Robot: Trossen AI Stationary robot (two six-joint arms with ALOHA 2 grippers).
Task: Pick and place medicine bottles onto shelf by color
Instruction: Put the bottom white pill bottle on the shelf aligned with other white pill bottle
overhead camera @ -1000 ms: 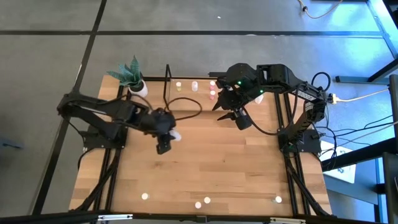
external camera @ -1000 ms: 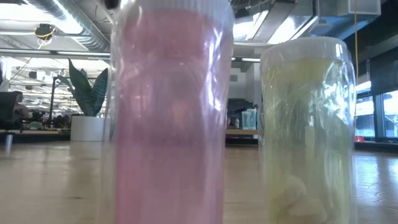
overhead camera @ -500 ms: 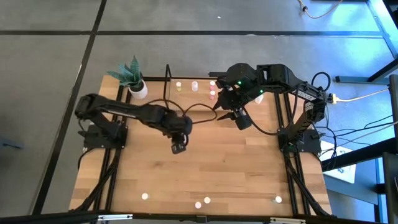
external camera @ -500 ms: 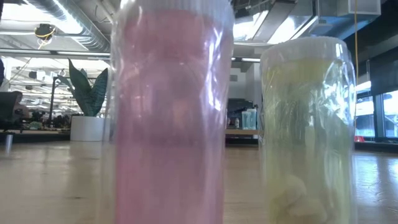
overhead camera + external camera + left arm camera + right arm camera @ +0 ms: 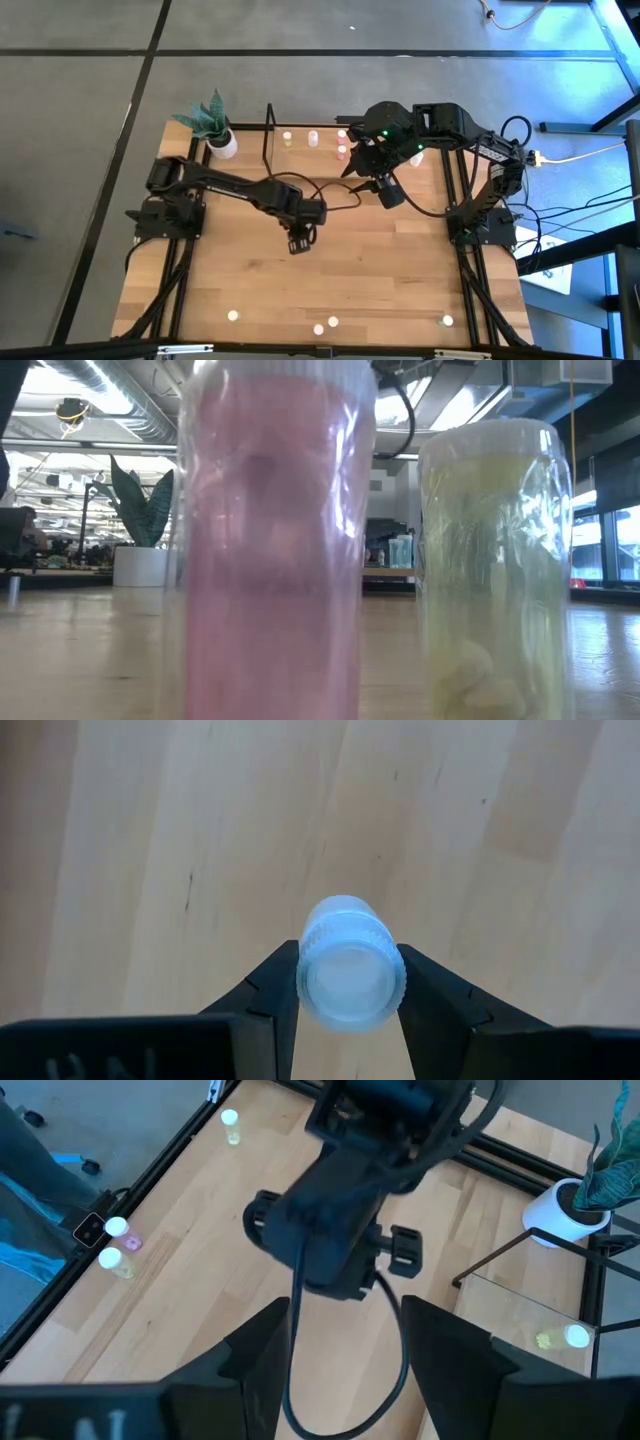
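Note:
My left gripper (image 5: 298, 241) is over the middle of the table, shut on a white medicine bottle (image 5: 352, 972) whose ribbed cap faces the wrist camera. My right gripper (image 5: 385, 191) hangs open and empty just near of the shelf (image 5: 300, 147) at the far edge; its fingers stand apart in its wrist view (image 5: 345, 1370). Several bottles (image 5: 313, 138) stand on the shelf. Several more bottles (image 5: 333, 322) stand along the table's near edge. A pink bottle (image 5: 272, 550) and a yellowish bottle (image 5: 492, 570) fill the low view. My left gripper pinches the white bottle between its two fingers, one on each side, just below the cap (image 5: 350, 935). The fingers come from above, pointing down, along the bottle. The bottle stands upright in the hold, cap up. Its bottom is hidden by its own cap.
A white plant pot (image 5: 222, 143) stands at the far left corner beside the shelf's black end frame (image 5: 268, 128). Both arms' cables hang over the table's middle. Bare wood lies between the shelf and the near row of bottles.
My left gripper has gone toward the table's right edge and a little toward the near edge, carrying the white bottle with it, still shut on it.

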